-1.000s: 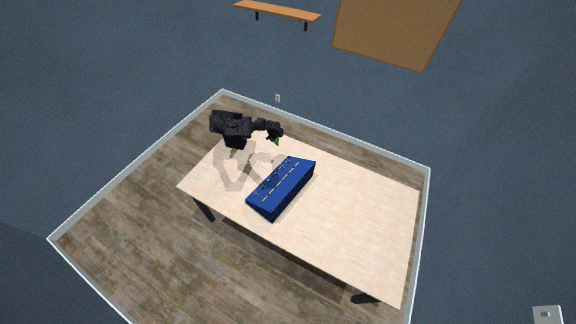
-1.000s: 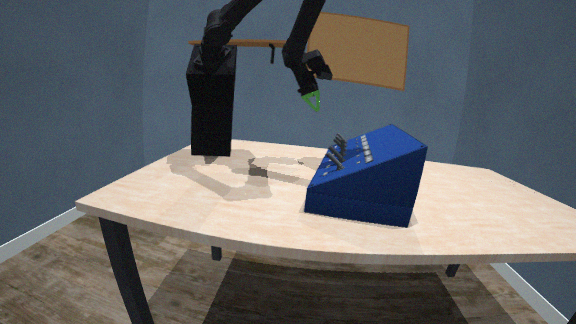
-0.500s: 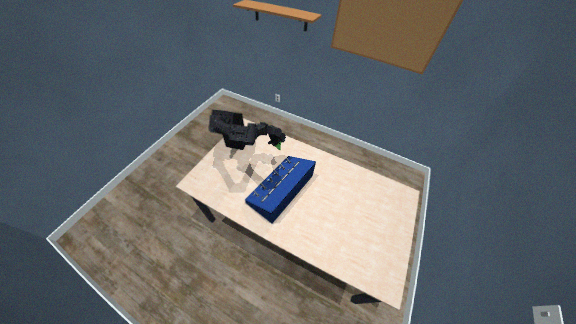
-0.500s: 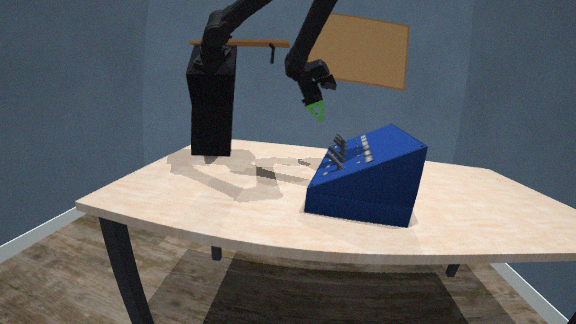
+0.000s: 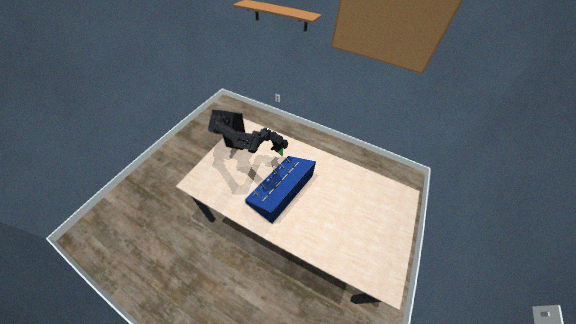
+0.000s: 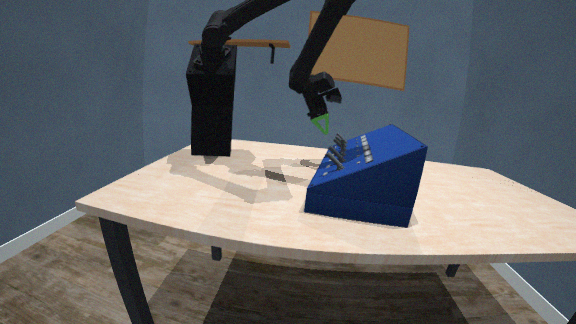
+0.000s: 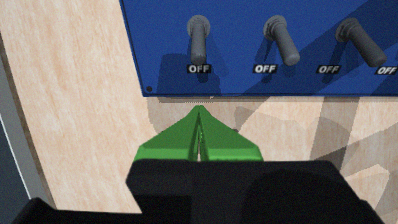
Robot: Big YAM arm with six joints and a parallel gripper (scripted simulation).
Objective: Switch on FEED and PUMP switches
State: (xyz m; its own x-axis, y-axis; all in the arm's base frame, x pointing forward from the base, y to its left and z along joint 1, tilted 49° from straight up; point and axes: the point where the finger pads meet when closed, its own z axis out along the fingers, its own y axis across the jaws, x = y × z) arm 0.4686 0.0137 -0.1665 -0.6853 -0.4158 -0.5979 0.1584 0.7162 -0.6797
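Desk (image 5: 360, 220) (image 6: 200, 210) (image 7: 55, 100): pale wood-grain top, dark legs. On it, the console (image 5: 282, 192) (image 6: 365, 190) (image 7: 165, 35): blue wedge, sloped panel, flat dark-blue sides, row of toggle switches and pale labels on the slope. Black arm (image 5: 243, 140) (image 6: 320, 45) stands on a tall black box pedestal (image 5: 235, 136) (image 6: 212, 115) at one end of the desk and reaches toward the console. Tool (image 5: 281, 152) (image 6: 325, 132) (image 7: 199, 111): closed to narrow, nothing between the tips; green tapered fingers on a black body, in the air just off the console's low edge, apart from it. In the wrist view the console is beyond the tips, end switch (image 7: 198, 42) straight ahead. Levers are smooth grey rounded rods on round collars; three show fully there, each leaning to its OFF label. Switch names can't be read.

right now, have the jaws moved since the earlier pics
Yes. In the exterior view, the jaws have come down and closer to the console.
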